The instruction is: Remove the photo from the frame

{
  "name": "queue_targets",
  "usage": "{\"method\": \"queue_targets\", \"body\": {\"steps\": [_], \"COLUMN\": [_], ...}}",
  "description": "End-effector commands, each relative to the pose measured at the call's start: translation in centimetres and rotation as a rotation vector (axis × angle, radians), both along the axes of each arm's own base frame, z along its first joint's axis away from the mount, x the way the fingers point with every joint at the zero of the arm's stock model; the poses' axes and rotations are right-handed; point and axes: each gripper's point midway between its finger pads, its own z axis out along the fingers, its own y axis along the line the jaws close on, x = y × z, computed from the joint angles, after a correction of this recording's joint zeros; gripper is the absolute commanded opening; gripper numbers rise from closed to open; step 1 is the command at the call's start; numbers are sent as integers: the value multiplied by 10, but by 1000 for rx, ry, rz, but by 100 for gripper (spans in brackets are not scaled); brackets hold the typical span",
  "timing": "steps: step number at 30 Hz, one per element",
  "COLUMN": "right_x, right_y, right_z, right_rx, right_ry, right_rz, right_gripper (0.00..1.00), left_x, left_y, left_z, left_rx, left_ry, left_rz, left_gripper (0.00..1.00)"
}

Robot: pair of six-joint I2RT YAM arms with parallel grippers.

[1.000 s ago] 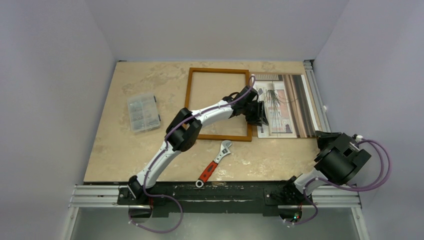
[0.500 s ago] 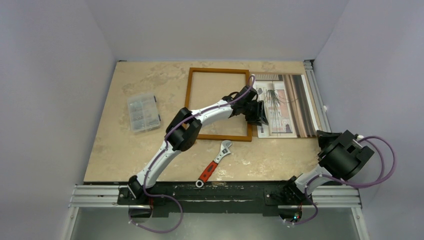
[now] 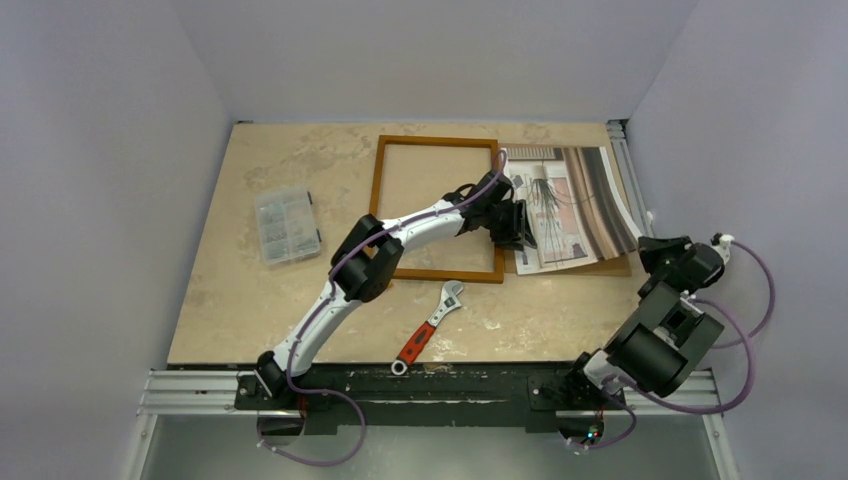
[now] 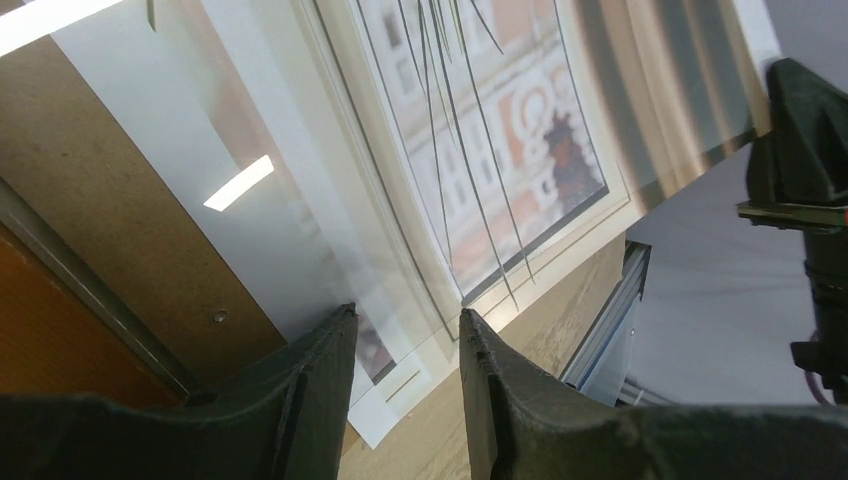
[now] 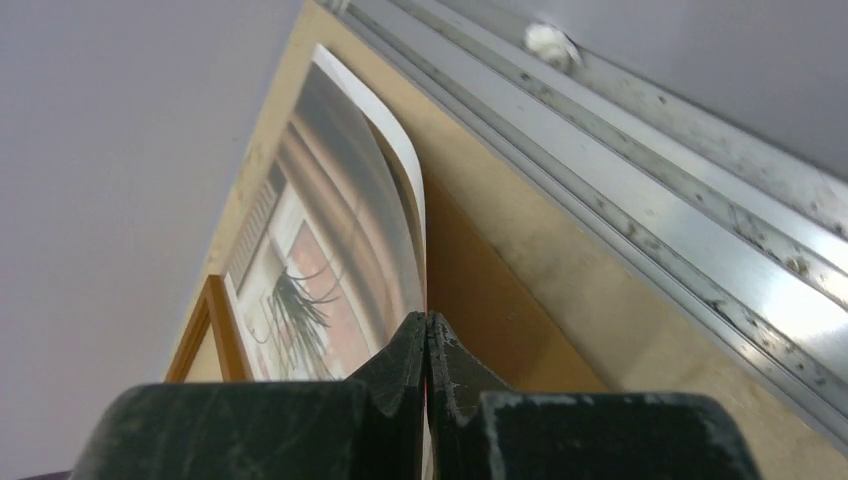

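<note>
Where the right jaws meet: the right gripper (image 5: 427,340) has its fingers pressed together on the near right corner of the photo (image 3: 570,195), with the sheet pinched between the pads.
Left jaws: the left gripper (image 4: 405,365) stands narrowly parted with nothing between the fingers, poised over the photo's near left part. Whether the tips press on it cannot be told.
Photo position: outside the frame (image 3: 438,141), lying on the backing board (image 5: 490,280) just to the frame's right. Its right side is raised and curled off the board; its left side lies flat.
Handling, judged: a light, thin, flexible print. The glossy face is likely to slide under a pad, and a sharp bend would crease it.
Hold, judged: take it by the pale margin at a corner or edge, not the printed middle. The present corner pinch suits.
Edges: a metal rail (image 5: 640,200) runs close along the board's right side, with the wall just beyond. The frame's border bounds the left.
Open room: bare table (image 3: 300,290) lies to the near and left. The wrench (image 3: 430,325) is near the front, and the parts box (image 3: 287,224) is well apart at left. Upward and toward the near edge looks the freest route.
</note>
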Motion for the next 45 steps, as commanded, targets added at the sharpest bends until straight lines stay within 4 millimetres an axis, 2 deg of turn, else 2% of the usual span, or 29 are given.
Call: {"method": "queue_targets", "body": {"steps": [1, 6, 10, 13, 15, 17, 18, 19, 23, 27, 31, 34, 41, 45], "right_x": [5, 4, 7, 8, 7, 5, 1, -3, -16, -24, -31, -35, -41, -34], "right_y": [-16, -19, -14, -13, -15, -14, -16, -15, -11, -2, 0, 0, -6, -9], "right_z": [49, 85, 101, 121, 123, 114, 104, 93, 48, 9, -19, -31, -54, -59], "right_rx": [-203, -269, -300, -338, -322, -280, -254, -220, -130, -22, 43, 71, 109, 100], "right_ry": [33, 16, 7, -8, 11, 49, 88, 113, 176, 224, 277, 287, 318, 305], "right_rz": [-25, -34, -27, -32, -42, -42, -67, -81, -125, -147, -170, -183, -195, -173], "right_gripper": [0, 0, 0, 0, 0, 0, 4, 17, 38, 49, 51, 52, 53, 52], "left_x": [5, 4, 3, 3, 4, 3, 4, 4, 4, 4, 4, 4, 5, 5], "left_y": [4, 4, 4, 4, 4, 3, 4, 4, 4, 5, 5, 5, 4, 3], "left_z": [-10, -11, -12, -12, -12, -13, -13, -13, -12, -12, -13, -12, -11, -10], "left_rx": [6, 1, 0, -1, -2, -4, -5, -6, -9, -8, -8, -9, -14, -17], "left_ry": [15, 19, 26, 26, 27, 29, 31, 33, 36, 34, 36, 34, 36, 34], "left_rz": [28, 27, 26, 25, 25, 25, 25, 25, 22, 22, 24, 23, 22, 21], "left_gripper": [41, 41, 41, 41, 41, 41, 41, 41, 41, 41, 40, 41, 41, 41]}}
